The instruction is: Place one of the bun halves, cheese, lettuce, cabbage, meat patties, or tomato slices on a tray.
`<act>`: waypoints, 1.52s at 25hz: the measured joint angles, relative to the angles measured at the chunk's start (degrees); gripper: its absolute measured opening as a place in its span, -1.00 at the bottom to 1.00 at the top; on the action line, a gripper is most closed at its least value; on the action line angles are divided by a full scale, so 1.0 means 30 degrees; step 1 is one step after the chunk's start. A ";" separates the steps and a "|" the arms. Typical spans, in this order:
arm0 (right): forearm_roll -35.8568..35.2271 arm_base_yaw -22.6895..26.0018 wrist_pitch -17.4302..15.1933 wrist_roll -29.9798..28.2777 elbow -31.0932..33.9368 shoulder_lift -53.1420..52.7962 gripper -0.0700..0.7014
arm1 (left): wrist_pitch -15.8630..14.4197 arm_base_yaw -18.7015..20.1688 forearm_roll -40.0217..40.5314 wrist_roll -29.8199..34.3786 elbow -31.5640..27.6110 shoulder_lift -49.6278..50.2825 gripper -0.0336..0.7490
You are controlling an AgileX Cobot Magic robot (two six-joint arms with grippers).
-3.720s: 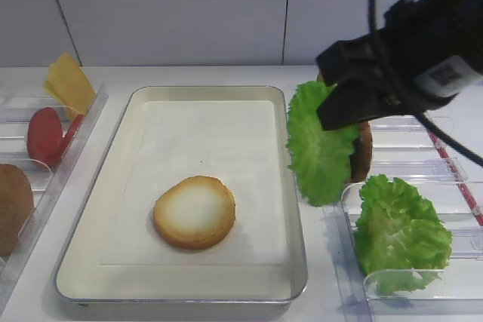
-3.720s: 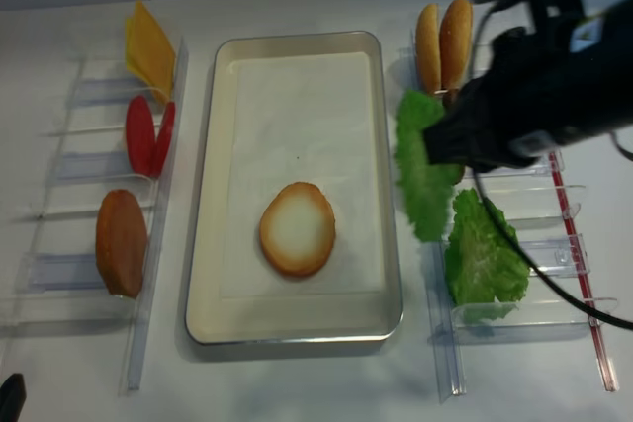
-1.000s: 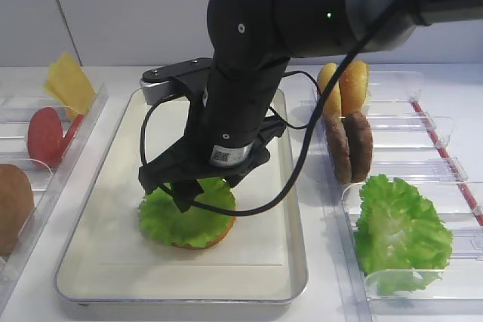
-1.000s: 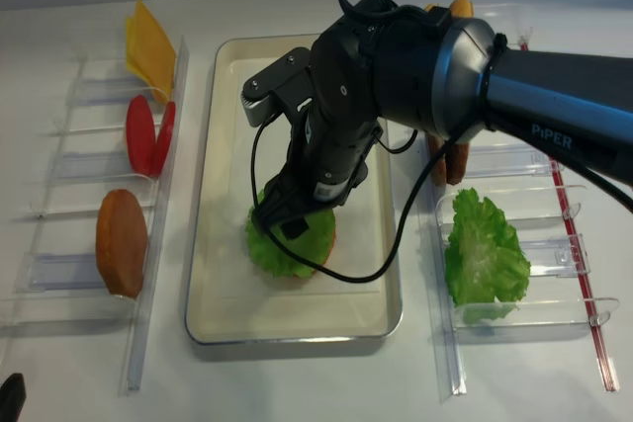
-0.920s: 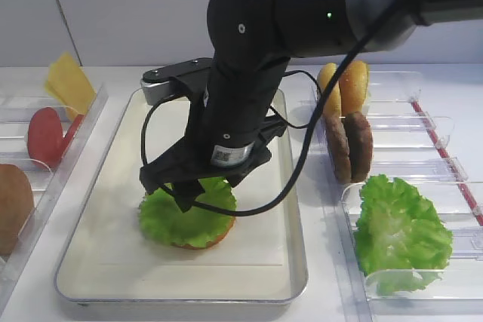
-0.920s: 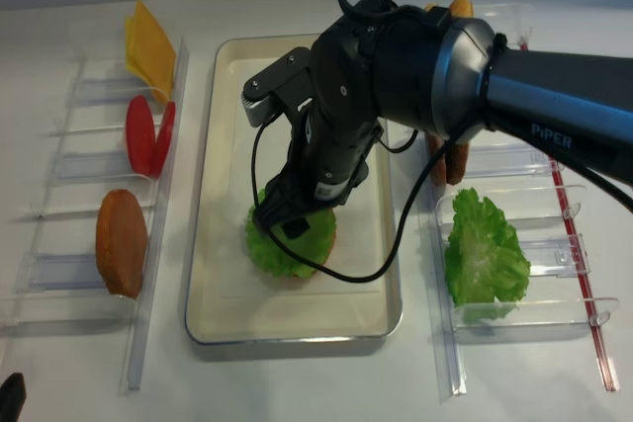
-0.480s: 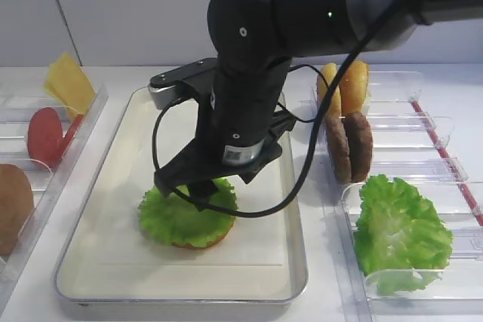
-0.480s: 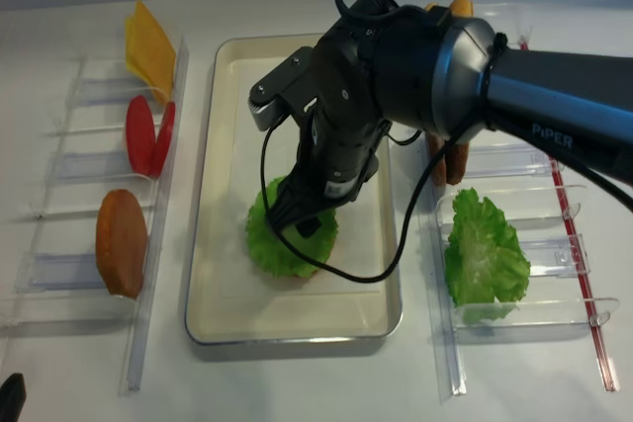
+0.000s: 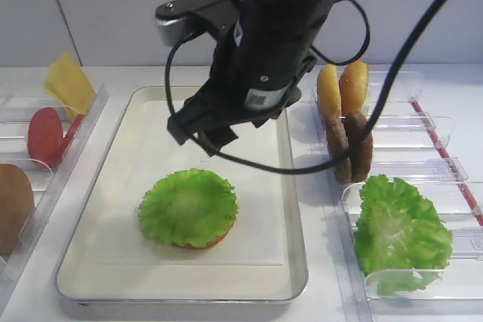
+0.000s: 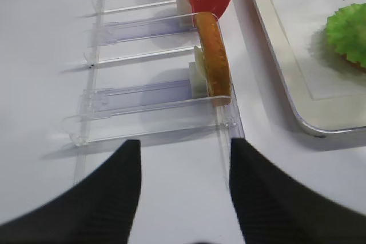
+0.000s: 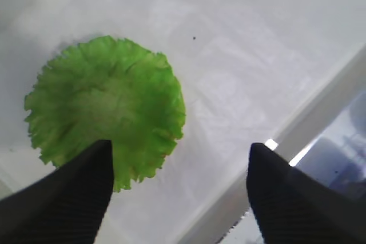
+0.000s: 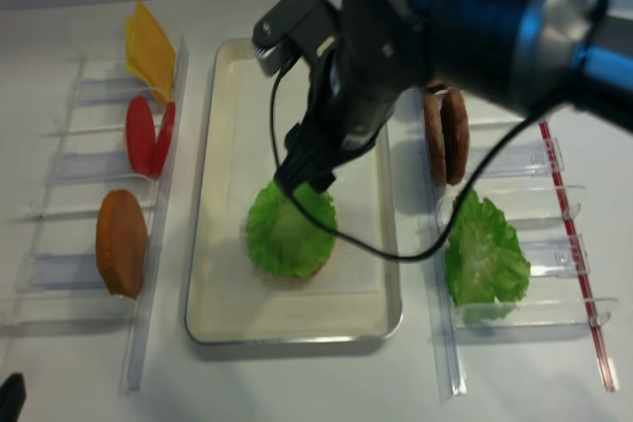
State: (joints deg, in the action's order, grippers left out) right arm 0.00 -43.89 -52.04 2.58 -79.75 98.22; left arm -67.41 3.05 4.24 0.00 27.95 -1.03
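Note:
A ruffled green lettuce (image 9: 189, 207) leaf lies flat on a bun half (image 9: 201, 243) in the near part of the silver tray (image 9: 113, 209); only the bun's brown edge shows. My right gripper (image 9: 200, 137) hangs open above the tray, just behind the leaf and apart from it. Its wrist view shows the lettuce (image 11: 106, 107) below, partly behind the left fingertip, and bare liner between the fingertips (image 11: 91, 175). My left gripper (image 10: 184, 144) is open over bare table, near the left bins, with nothing in it.
Clear bins on the left hold cheese (image 9: 69, 81), tomato slices (image 9: 47, 133) and a bun half (image 12: 121, 241). Bins on the right hold bun halves (image 9: 343, 88), meat patties (image 9: 351, 145) and a ruffled cabbage leaf (image 9: 396, 231). The right arm spans the tray's far half.
The right gripper brought the lettuce from the right onto the bun half, let it go, and has since risen up and back. The leaf stays flat on the bun.

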 joint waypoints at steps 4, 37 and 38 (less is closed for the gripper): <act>-0.0693 0.2247 -0.0748 -0.0861 0.0000 -0.1217 0.51 | 0.0000 0.0000 0.0000 0.0000 0.0000 0.0000 -0.02; -0.4597 1.3886 -0.2746 -0.6212 1.0708 -1.8522 0.51 | 0.0000 0.0000 0.0000 0.0000 0.0000 0.0000 -0.02; -0.4516 1.3886 -0.2731 -0.6124 1.1230 -1.9450 0.51 | 0.0000 0.0000 0.0000 0.0000 0.0000 0.0000 -0.02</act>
State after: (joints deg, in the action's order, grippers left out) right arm -13.55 -2.23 -60.23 -15.79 -46.06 39.87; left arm -67.41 3.05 4.24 0.00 27.95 -1.03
